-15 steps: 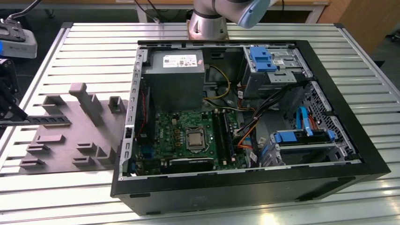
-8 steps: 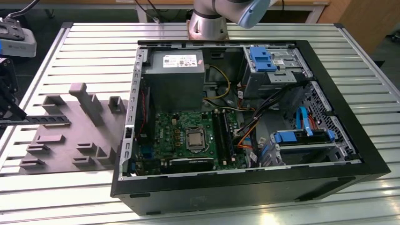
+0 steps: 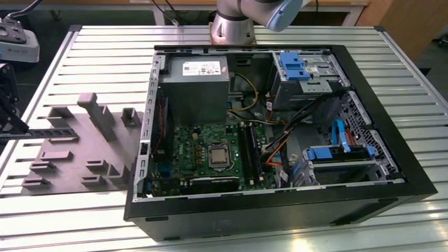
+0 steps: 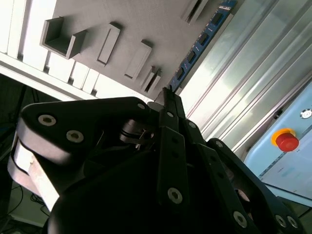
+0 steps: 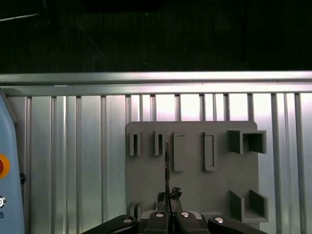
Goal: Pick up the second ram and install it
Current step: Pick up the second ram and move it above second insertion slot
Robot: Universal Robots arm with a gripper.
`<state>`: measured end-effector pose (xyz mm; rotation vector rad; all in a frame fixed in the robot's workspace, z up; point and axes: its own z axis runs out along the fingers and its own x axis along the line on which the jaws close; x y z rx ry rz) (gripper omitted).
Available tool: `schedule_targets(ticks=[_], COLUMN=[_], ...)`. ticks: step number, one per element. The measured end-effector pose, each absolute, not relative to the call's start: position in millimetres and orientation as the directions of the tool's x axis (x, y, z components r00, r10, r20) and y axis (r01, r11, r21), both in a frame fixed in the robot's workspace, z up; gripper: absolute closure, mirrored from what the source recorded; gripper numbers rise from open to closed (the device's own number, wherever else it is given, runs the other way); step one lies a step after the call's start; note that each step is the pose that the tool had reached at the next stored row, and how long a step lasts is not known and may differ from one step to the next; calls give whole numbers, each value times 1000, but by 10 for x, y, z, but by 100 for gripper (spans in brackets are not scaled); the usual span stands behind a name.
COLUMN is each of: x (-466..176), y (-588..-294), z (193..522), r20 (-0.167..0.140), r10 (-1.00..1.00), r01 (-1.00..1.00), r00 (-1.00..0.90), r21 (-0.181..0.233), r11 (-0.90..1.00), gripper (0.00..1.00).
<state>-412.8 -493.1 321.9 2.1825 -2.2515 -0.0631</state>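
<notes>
The second ram (image 3: 52, 131) is a thin dark strip, level over the grey fixture plate (image 3: 84, 152) at the exterior view's left. My gripper (image 3: 20, 131) is at the left edge of that view, shut on the strip's end. In the second wrist view the ram (image 4: 202, 39), with its blue label and row of small blocks, sticks out past my gripper (image 4: 168, 95). In the first wrist view the ram (image 5: 166, 161) appears edge-on above my gripper (image 5: 168, 204), over the plate (image 5: 195, 185). The green motherboard (image 3: 210, 152) with long black slots (image 3: 248, 149) lies inside the open case.
The black computer case (image 3: 280, 210) lies open on the slatted metal table (image 3: 70, 210), with a power supply (image 3: 196, 79), cables and blue drive bays (image 3: 294, 65). Grey uprights (image 3: 94, 113) rise from the fixture plate. A red stop button (image 4: 286, 140) sits on a pale blue box.
</notes>
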Motion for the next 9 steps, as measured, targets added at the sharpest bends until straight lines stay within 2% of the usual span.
schedule_targets(ticks=[9], x=[-4128], y=[-4930], z=[3241], r20=[-24], r10=[-999], r01=[-999], r00=[-31], r21=[33], r11=[31], gripper=[88])
